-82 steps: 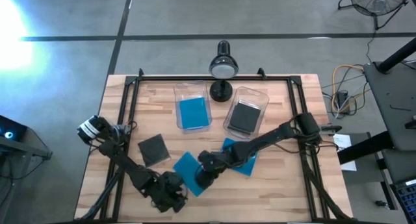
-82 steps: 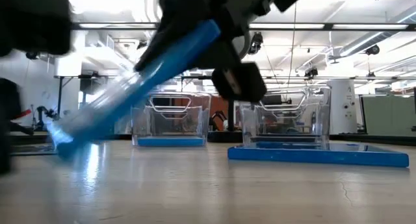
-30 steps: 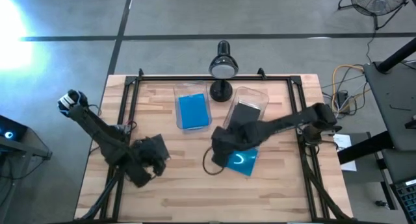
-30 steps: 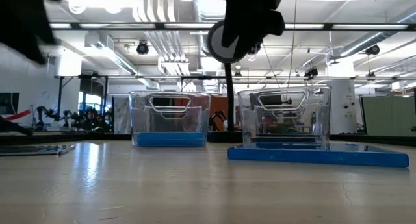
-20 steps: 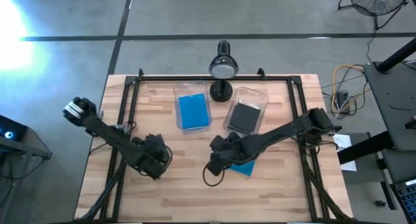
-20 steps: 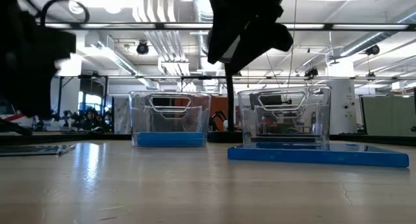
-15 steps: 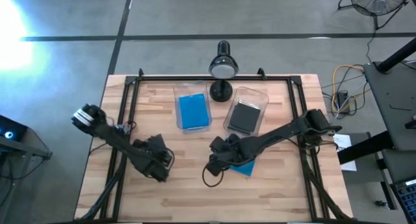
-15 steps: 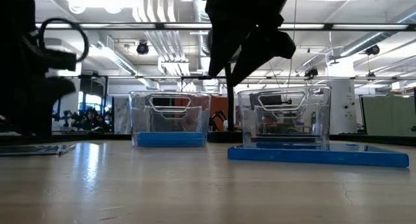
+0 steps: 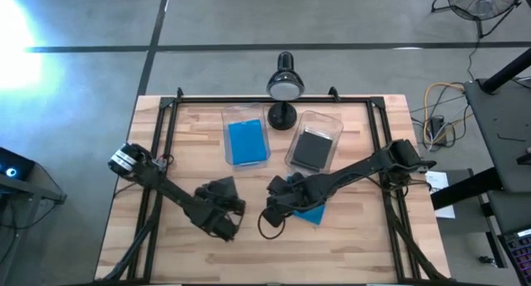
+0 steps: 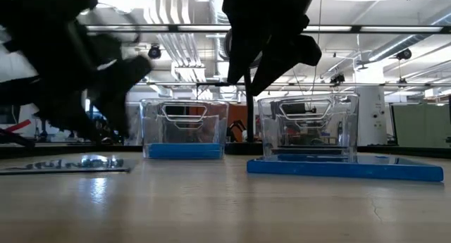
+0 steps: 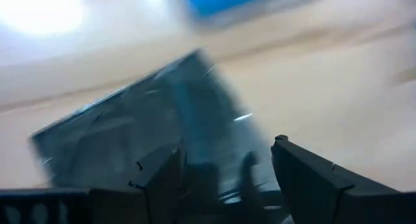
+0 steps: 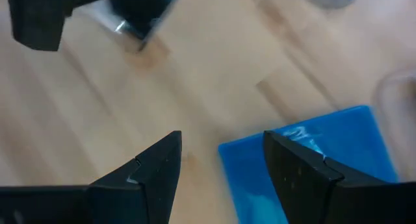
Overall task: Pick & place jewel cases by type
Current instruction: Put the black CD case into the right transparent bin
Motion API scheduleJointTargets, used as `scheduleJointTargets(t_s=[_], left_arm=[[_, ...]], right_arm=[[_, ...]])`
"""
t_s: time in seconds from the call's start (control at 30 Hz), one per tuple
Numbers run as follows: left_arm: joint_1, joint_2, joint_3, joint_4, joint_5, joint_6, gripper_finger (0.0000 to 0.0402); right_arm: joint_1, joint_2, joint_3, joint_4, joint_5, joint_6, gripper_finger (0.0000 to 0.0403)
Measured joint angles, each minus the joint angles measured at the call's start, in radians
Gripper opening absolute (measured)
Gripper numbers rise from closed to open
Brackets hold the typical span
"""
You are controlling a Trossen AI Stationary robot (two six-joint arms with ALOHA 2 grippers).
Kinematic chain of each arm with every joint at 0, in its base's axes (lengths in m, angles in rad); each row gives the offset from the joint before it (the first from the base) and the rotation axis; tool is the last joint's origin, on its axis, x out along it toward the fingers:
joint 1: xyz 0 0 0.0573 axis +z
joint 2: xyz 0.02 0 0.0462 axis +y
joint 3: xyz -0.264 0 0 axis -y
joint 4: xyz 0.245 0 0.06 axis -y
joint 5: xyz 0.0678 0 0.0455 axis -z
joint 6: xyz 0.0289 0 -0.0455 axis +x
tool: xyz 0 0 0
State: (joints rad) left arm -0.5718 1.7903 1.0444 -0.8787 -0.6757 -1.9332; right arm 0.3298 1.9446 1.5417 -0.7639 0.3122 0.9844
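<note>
The right gripper's (image 12: 218,162) jaws stand apart with nothing between them, hanging over the edge of the blue jewel case (image 9: 311,210) that lies flat on the table (image 9: 348,253) right of centre. The left gripper's (image 11: 221,175) jaws are also apart, straddling the near edge of the dark jewel case (image 11: 140,143), which lies flat on the wood left of centre.

A second ago the left gripper sat farther toward the table's left edge; it has since slid toward the middle, and its arm now stretches lower across the left half. The right gripper has drawn back slightly from the bins toward the front edge, then held its spot.

The left bin (image 9: 246,140) at the back edge holds blue cases, one newly added, the right bin (image 9: 314,143) a dark one, unchanged.
</note>
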Motion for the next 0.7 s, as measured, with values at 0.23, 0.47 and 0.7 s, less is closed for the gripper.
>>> scheduleJointTargets(t_s=[0.23, 0.47, 0.7], left_arm=[[0.042, -0.129, 0.088, -0.047, -0.103, 0.358, 0.0213], [0.107, -0.169, 0.027, -0.491, 0.058, 0.238, 0.0213], [0.235, -0.188, -0.152, -0.305, 0.066, 0.269, 0.0213]], right_arm=[[0.007, 0.0, -0.004, 0.092, -0.088, -0.013, 0.021], [0.011, 0.027, -0.008, 0.286, -0.132, 0.044, 0.021], [0.027, 0.092, -0.008, 0.384, -0.187, 0.075, 0.021]])
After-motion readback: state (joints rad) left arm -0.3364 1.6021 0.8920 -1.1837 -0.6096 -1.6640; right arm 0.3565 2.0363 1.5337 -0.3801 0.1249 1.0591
